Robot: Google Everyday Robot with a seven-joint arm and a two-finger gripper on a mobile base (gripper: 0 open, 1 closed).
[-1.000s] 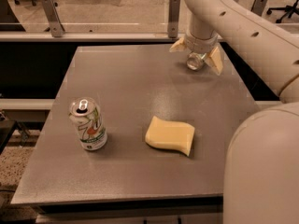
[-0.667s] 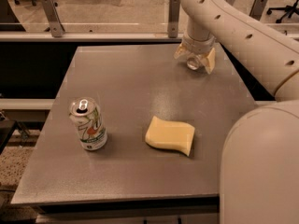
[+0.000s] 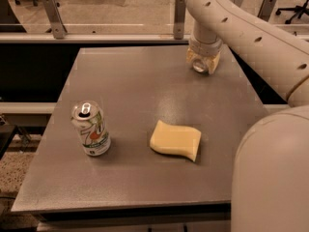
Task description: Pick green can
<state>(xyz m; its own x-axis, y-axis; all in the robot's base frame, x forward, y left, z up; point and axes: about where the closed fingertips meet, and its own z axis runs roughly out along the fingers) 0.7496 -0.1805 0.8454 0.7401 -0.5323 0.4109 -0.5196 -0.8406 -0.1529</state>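
the tool (image 3: 203, 62) hangs at the table's (image 3: 145, 187) one o'clock corner, closed from above on the green can (image 3: 199, 66), whose silver end shows, likely ready for lifting. the white can (image 3: 91, 129) at eight o'clock and the sponge (image 3: 175, 140) lie well apart.

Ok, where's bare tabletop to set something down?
Widest free patch: far left of the table, between the white can and the back edge, left of the gripper. Narrower: the gap between white can and sponge. Crowded at far right, around the gripper.
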